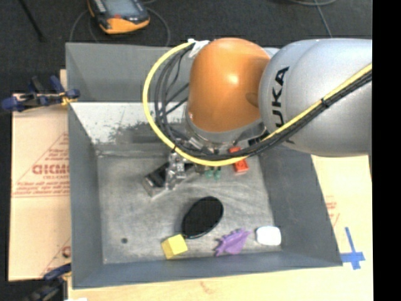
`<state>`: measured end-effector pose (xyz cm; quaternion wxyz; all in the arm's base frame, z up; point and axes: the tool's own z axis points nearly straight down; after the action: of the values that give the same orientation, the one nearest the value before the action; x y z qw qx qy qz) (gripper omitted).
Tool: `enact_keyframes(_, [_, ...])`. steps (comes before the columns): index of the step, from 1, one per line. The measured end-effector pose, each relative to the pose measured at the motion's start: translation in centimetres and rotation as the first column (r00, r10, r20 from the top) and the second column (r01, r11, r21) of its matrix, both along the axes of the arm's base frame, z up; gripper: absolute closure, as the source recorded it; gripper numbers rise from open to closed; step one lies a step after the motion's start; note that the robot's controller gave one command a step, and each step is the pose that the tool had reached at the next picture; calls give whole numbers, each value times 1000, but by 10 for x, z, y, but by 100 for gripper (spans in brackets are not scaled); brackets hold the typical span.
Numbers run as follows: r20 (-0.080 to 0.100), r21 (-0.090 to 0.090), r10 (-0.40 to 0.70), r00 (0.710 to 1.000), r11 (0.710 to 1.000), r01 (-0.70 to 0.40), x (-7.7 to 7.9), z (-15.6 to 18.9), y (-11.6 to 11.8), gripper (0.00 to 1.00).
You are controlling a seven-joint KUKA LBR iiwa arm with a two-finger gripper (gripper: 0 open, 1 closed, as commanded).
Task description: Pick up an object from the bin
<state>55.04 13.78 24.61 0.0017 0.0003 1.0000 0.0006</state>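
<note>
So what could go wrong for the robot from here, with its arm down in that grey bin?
1. The arm's tip sits low over bare bin floor, apart from the flat black oval disc, so it may come up with nothing.
2. The small orange block lies half hidden behind the yellow and black cables; it could get nudged unseen.
3. The small yellow block, spiky purple toy and rounded white lump hug the front wall, likely awkward to reach.

The grey metal bin (119, 199) looks matt and scuffed. The orange cover (225, 83) shines smooth and glossy; the black oval disc (202, 217) is matt.
</note>
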Motion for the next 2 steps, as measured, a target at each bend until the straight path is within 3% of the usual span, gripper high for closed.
enact_keyframes(1, [0,0,0,1000,1000,0,0,0,0,100])
enact_keyframes(2, [5,1,-68,998,998,68,2,-34,36,100])
